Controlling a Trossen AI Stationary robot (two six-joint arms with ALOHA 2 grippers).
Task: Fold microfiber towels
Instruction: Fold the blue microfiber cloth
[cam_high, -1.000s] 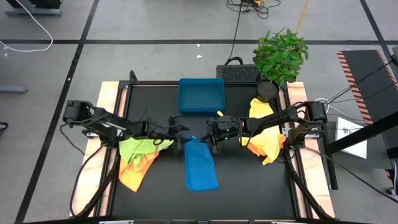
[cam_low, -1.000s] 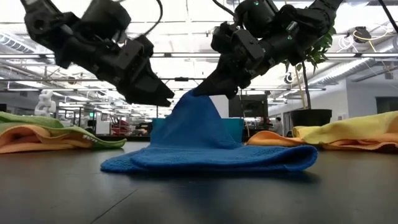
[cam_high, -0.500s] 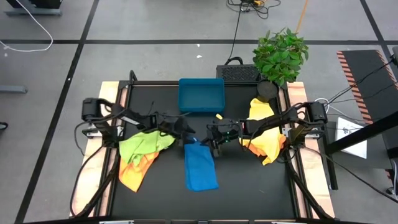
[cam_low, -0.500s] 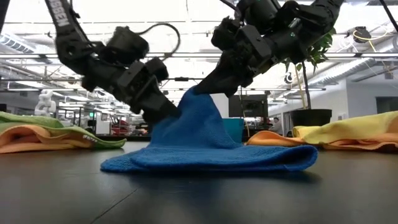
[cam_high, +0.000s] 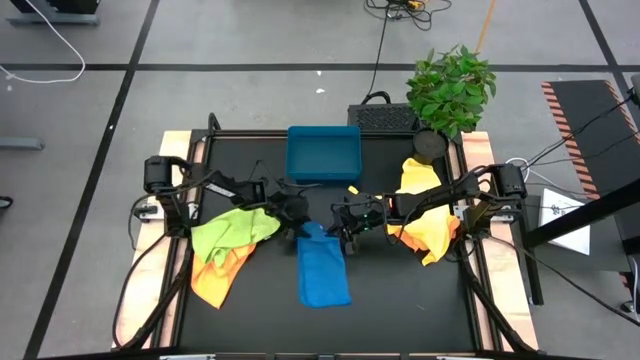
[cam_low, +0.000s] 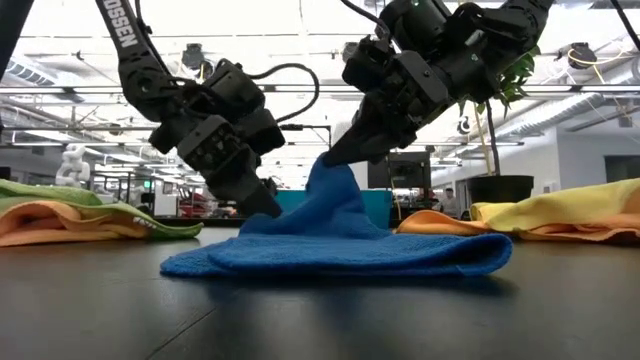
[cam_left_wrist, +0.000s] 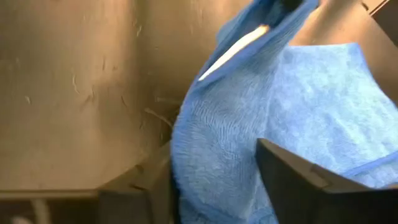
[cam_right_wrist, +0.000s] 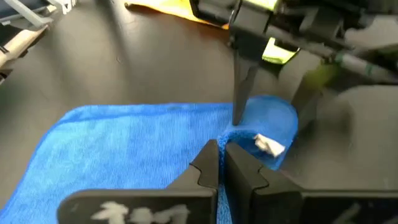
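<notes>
- As the left gripper comes in from the side, its jaws are narrowing around the blue towel.
- Right gripper stays clamped on the raised corner.
- Two-point hold near; fold can start.

Off-task stuff: a rigid blue rectangular plastic tray sits at the far edge of the black matte surface. A leafy green potted plant stands at the far right corner, with a black keyboard-like box just beside it.
</notes>
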